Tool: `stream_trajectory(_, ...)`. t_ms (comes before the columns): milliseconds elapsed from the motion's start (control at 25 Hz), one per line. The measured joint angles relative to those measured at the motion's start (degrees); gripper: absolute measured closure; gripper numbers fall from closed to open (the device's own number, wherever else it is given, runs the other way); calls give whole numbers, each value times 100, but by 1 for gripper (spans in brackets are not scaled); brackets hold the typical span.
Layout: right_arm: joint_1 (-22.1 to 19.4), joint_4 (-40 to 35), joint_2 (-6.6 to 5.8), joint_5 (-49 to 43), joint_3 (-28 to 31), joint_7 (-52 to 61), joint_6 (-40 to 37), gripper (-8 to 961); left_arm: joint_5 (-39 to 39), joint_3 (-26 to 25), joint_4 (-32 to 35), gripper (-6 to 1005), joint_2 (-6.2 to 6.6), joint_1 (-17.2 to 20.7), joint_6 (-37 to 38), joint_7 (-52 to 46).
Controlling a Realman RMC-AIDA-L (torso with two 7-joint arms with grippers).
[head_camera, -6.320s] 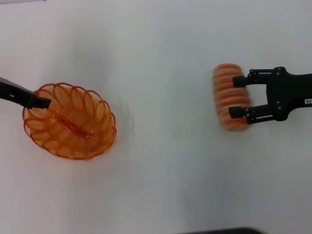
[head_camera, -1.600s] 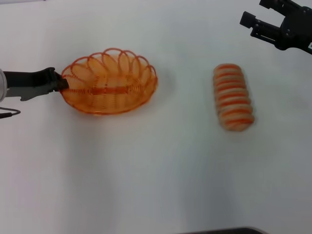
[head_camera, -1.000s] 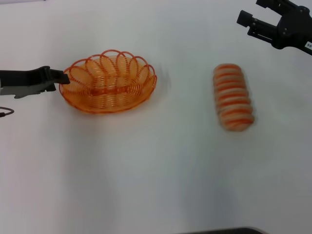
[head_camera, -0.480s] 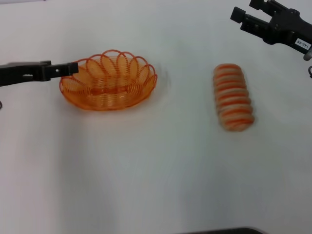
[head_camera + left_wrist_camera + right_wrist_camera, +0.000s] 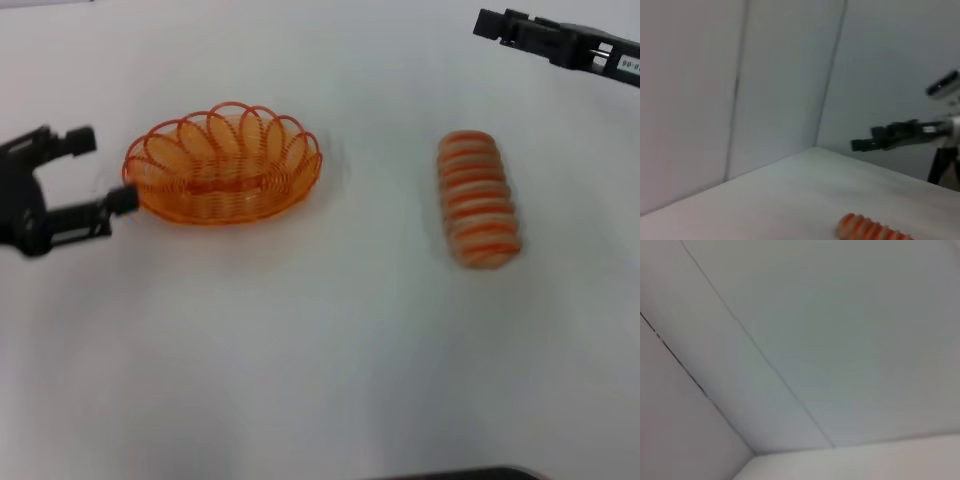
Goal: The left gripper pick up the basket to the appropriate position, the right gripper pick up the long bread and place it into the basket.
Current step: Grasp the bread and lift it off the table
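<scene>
The orange wire basket (image 5: 222, 165) rests on the white table at the left of the head view. My left gripper (image 5: 100, 170) is open and empty just to the left of the basket's rim, both fingertips well above it and not holding it. The striped long bread (image 5: 478, 198) lies on the table at the right, lengthwise toward me. It also shows in the left wrist view (image 5: 870, 229). My right gripper (image 5: 497, 24) hangs in the air beyond the bread at the far right, turned edge-on; it shows in the left wrist view too (image 5: 862, 144).
The white table (image 5: 320, 350) stretches wide in front of the basket and the bread. Grey wall panels (image 5: 840, 340) stand behind the table's far edge. A dark edge (image 5: 460, 473) shows at the bottom of the head view.
My left gripper has let go of the basket's rim, opened and drawn back to the left. The basket stays where it was set down. My right gripper has turned edge-on, still above the table.
</scene>
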Motion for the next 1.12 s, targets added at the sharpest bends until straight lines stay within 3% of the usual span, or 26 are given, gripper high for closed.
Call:
stream_trajectory(320,153,-1239,-220,-893,-564,2630,-280,80,302,-506,-236,117,-51,466,543,1211)
stream_trajectory(600,1079,-1431,-534,-2594,-817,4692,-481,80,614,-771,-509,118,-63,571,543,1771)
stream_trajectory(840,1949,-1479,-489,-4306,-819,5596,-981,80,1058,-776,-593,121,-62,551,542,1898)
stream_trajectory(1120,2316,-1501,-358,-5280,-1077,6114,-1413,79,1331,-786,-790,123,-62,553,548,2103)
